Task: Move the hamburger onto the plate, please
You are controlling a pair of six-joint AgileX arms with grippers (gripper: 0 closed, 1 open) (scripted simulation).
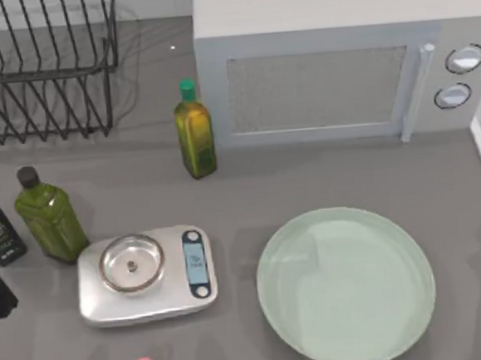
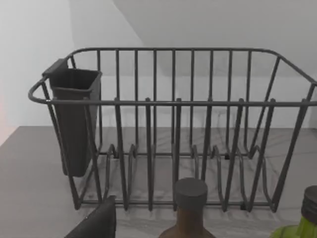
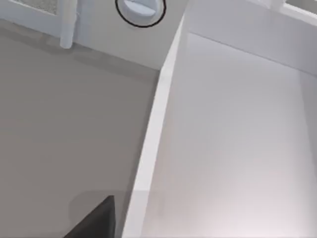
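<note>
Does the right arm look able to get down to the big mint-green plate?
Probably yes. The large round mint-green glossy plate lies bare on the right half of the grey table; the white microwave stands behind it and the steel kitchen scale to its left, both apart from it.

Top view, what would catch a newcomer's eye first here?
The big pale mint-green plate at the table's front right lies bare. Behind it stands a white microwave, and left of the plate is a steel scale. Green oil bottles and a wire dish rack fill the left.
</note>
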